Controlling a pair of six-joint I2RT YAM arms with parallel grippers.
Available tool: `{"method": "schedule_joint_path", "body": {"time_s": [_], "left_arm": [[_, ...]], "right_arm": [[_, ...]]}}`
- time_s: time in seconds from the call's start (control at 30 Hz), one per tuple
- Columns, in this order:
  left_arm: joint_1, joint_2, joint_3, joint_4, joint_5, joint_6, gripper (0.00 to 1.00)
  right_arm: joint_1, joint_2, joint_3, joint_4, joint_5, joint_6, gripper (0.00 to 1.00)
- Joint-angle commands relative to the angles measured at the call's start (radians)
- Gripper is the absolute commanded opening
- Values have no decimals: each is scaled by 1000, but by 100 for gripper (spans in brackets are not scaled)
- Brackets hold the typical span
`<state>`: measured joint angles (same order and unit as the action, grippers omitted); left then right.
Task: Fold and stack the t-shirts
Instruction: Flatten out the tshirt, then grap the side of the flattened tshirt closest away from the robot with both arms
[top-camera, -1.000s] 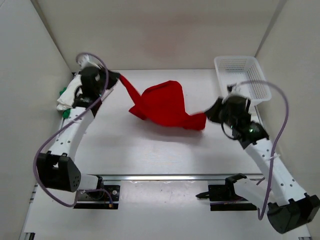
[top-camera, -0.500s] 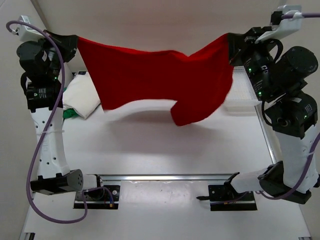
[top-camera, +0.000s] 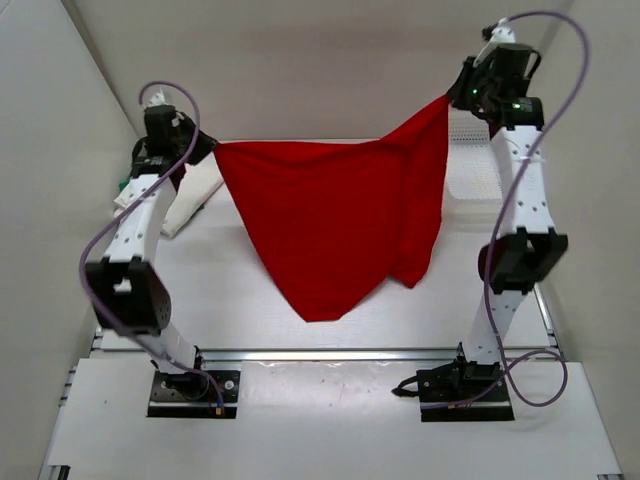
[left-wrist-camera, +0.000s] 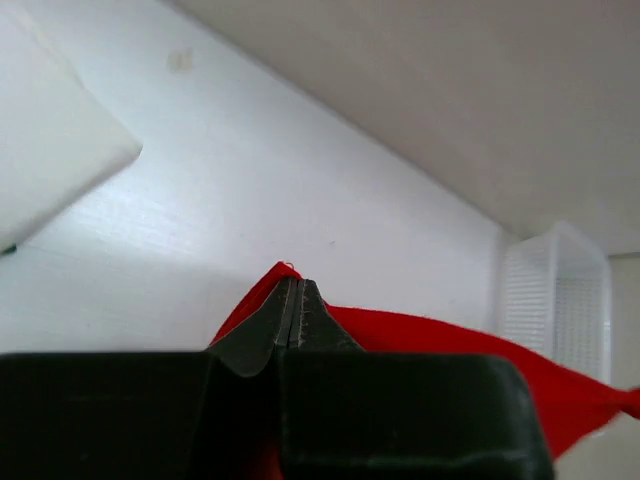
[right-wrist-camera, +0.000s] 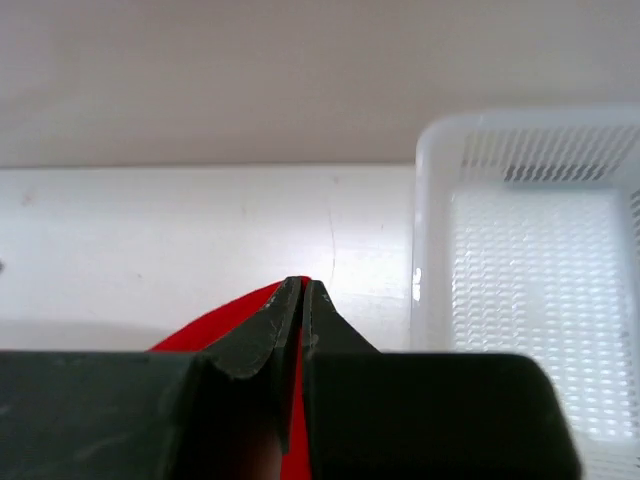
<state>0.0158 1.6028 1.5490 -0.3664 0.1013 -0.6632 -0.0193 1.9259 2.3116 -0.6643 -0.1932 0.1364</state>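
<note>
Smooth white worktop (top-camera: 230, 290) under everything. The soft red t-shirt (top-camera: 335, 225) hangs stretched between the two sets of jaws in a droopy triangle, point down. A white mesh plastic basket (top-camera: 478, 170) sits under the right jaws and a flat white t-shirt (top-camera: 190, 195) under the left jaws. Both jaws are pinched tight on a red corner.
</note>
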Motion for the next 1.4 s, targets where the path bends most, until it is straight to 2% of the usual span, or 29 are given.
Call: {"method": "schedule_joint_path", "body": {"time_s": [0.0,0.1,0.2,0.3,0.43,0.53,0.63,0.67,0.73,0.77,0.83,0.87,0.93,1.03,1.13,1.23,1.37], "left_arm": [[0,120,77,23,21,-10,0],[-31,199,253,-2,0,-10,0],[-16,284,581,-89,20,-24,0],[44,283,695,-86,49,-50,0],[90,212,678,-63,41,-39,0],[92,97,495,-4,11,-7,0],[93,-36,202,70,-29,16,0],[87,-76,151,102,-26,19,0],[81,-140,-55,135,-40,23,0],[79,-185,-163,156,-55,27,0],[84,-256,-319,188,-57,22,0],[93,-295,-410,195,-57,22,0],[95,-369,-533,190,-96,28,0],[81,-502,-699,146,-173,46,0],[69,-575,-846,136,-186,34,0],[73,-655,-979,115,-157,42,0],[62,-714,-1092,89,-106,42,0]], "right_arm": [[-22,65,130,52,-80,28,0],[-19,82,207,144,-54,55,0],[-34,41,209,262,-43,86,0],[-62,2,227,295,-67,121,0],[-73,-74,210,272,-80,120,0],[-59,-154,67,244,-57,91,0],[-15,-330,-243,270,-8,52,0],[-5,-368,-414,329,23,49,0],[15,-499,-710,368,52,61,0],[16,-528,-777,388,67,69,0],[7,-647,-1039,422,63,101,0],[-13,-703,-1099,437,45,132,0],[-18,-775,-1297,442,40,147,0],[13,-859,-1450,367,95,161,0],[15,-918,-1595,330,26,198,0],[87,-1039,-1713,258,14,224,0],[97,-1197,-1837,174,-52,278,0]]}}
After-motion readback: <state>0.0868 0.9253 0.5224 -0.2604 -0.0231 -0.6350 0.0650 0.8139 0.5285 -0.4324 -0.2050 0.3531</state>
